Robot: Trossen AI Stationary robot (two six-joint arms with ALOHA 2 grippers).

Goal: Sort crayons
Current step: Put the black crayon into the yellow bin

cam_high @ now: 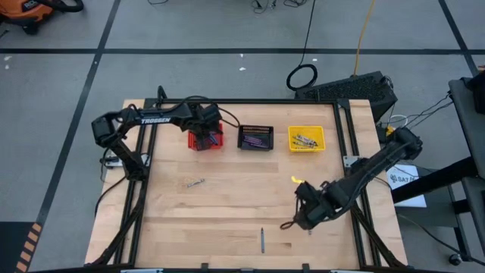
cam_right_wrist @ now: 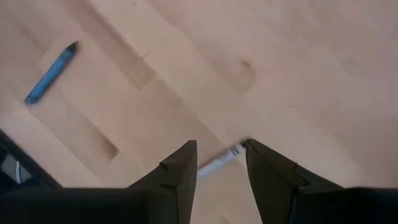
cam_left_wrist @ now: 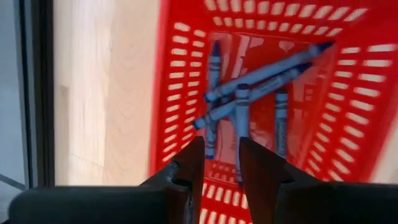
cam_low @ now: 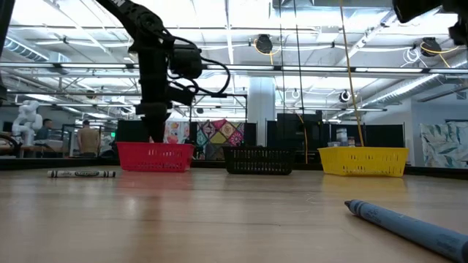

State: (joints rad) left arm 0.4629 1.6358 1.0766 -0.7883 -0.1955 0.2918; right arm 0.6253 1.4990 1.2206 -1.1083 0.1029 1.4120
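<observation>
Down in the red basket (cam_left_wrist: 367, 81) a heap of blue crayons (cam_left_wrist: 249, 93) lies crossed over one another, with the left pincer (cam_left_wrist: 219, 163) straight above them, its fingers parted and nothing between them. That basket sits at the left of a row along the far side of the counter (cam_high: 227, 220), then a black basket (cam_high: 255, 137) with purple crayons inside, then a yellow basket (cam_high: 306, 138) with greyish ones. Out on the open wood, a grey crayon (cam_high: 195, 183) lies alone left of centre, well clear of every edge. A blue crayon (cam_high: 262, 240) lies close to the near edge. Over on the right, the right pincer (cam_right_wrist: 221, 163) hangs low above the boards, fingers apart, and a pale crayon (cam_right_wrist: 217, 160) lies on the counter right under the gap, not gripped. Wide bare wood lies between both arms.
</observation>
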